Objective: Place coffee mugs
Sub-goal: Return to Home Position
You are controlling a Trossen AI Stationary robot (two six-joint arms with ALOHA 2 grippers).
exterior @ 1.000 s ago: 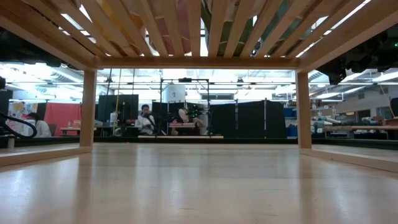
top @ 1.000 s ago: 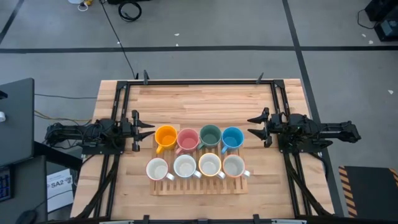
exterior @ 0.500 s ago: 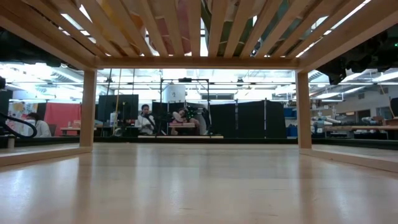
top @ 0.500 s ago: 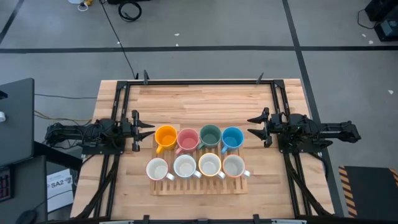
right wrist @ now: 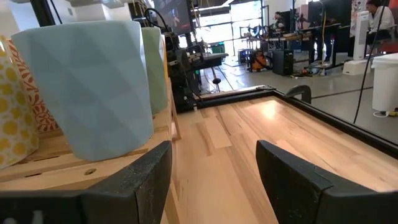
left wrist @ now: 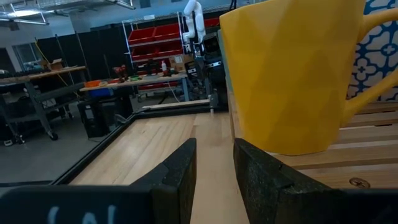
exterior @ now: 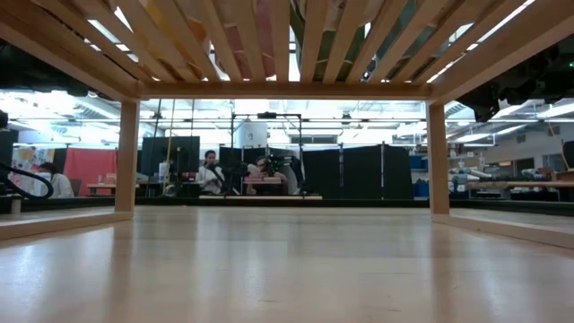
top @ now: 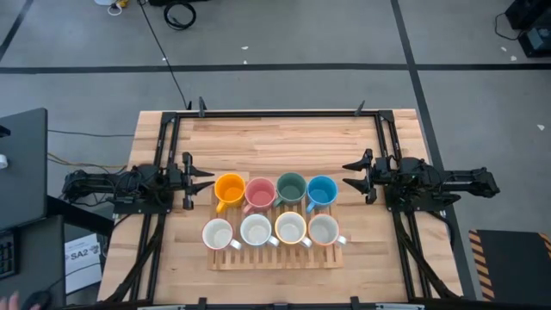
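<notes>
Eight mugs [top: 291, 189] stand in two rows on the shelf [top: 275, 260], between left claw [top: 207, 179] and right claw [top: 347, 179].

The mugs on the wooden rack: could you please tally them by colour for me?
Orange mug: 1
Pink mug: 1
Dark green mug: 1
Blue mug: 1
White or cream mugs: 4
Total: 8

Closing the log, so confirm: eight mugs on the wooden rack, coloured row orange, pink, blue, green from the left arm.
Last two are swapped. The high view shows orange mug, pink mug, green mug, then blue mug; eight on the wooden rack is right.
</notes>
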